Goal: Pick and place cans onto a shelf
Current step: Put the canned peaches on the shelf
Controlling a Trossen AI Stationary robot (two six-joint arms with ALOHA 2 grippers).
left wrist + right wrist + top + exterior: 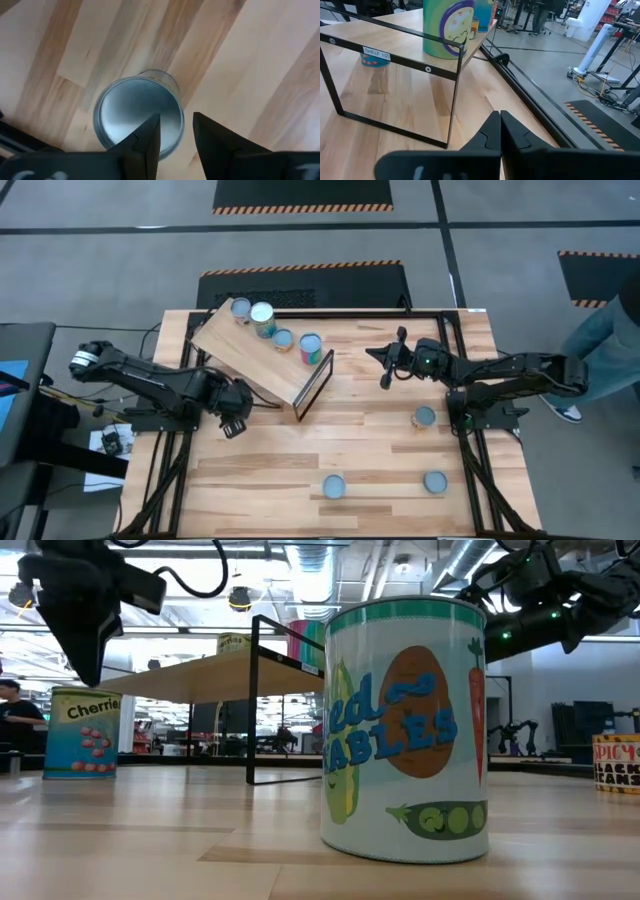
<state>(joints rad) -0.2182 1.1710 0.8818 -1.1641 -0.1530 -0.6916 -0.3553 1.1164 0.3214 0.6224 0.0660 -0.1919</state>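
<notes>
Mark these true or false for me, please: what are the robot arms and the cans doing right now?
1. Four cans stand on the shelf. True.
2. The right gripper holds a can. False: it is shut and empty, near the shelf's dark-framed end.
3. The left gripper hovers over a can. True.
4. Every can is on the shelf. False: three more stand on the table.

Person (612, 348) cut by high-view edge; spicy can (616, 762) cropped at low-view edge.
</notes>
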